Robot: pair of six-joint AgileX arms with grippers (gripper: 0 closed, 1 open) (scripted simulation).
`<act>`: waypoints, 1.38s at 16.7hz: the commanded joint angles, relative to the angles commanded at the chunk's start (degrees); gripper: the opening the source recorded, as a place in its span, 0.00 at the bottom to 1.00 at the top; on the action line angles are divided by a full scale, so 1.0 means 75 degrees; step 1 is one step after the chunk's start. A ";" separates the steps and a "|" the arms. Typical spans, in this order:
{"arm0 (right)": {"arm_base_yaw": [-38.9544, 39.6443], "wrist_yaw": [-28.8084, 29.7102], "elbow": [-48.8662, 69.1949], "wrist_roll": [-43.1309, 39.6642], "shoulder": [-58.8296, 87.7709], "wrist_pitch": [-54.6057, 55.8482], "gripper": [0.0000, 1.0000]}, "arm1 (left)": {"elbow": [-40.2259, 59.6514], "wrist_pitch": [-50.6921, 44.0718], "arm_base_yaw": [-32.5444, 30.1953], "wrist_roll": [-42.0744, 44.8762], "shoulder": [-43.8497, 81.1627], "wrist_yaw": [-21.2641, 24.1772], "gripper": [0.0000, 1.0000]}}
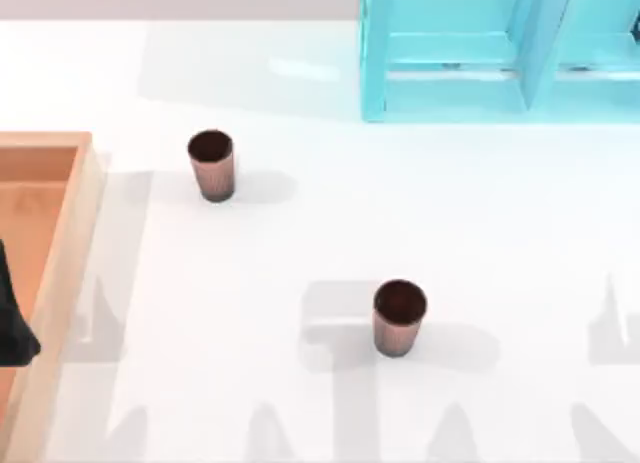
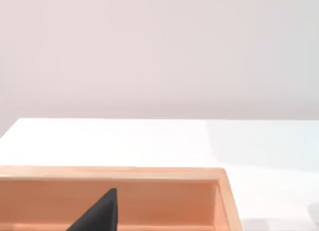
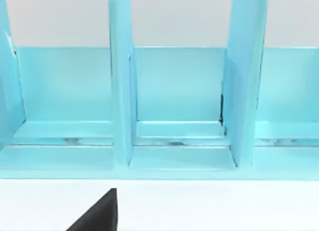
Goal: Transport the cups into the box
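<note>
Two reddish-brown ribbed cups stand upright on the white table. One cup (image 1: 211, 164) is at the left-centre, a short way right of the box. The other cup (image 1: 399, 317) stands near the middle, closer to the front. The light-wood box (image 1: 70, 233) with an orange-brown floor lies along the left edge; its far rim (image 2: 149, 173) is seen in the left wrist view. My left gripper (image 1: 12, 328) (image 2: 99, 215) hangs as a dark shape over the box, far from both cups. A dark part of my right gripper (image 3: 99, 215) faces the cyan frame.
A cyan shelf-like frame (image 1: 480, 53) (image 3: 174, 106) with upright dividers stands at the back right of the table. White tabletop stretches between the cups, the box and the frame.
</note>
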 joint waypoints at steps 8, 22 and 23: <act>0.0000 0.0000 0.0000 0.0000 0.0000 0.0000 1.00 | 0.1343 -0.1059 -0.0146 -0.0041 0.1494 -0.0133 1.00; 0.0000 0.0000 0.0000 0.0000 0.0000 0.0000 1.00 | 1.1321 -0.7147 -0.1479 -0.1410 1.0718 -0.0348 1.00; 0.0000 0.0000 0.0000 0.0000 0.0000 0.0000 1.00 | 1.2168 -0.7606 -0.1613 -0.1553 1.1457 -0.0335 1.00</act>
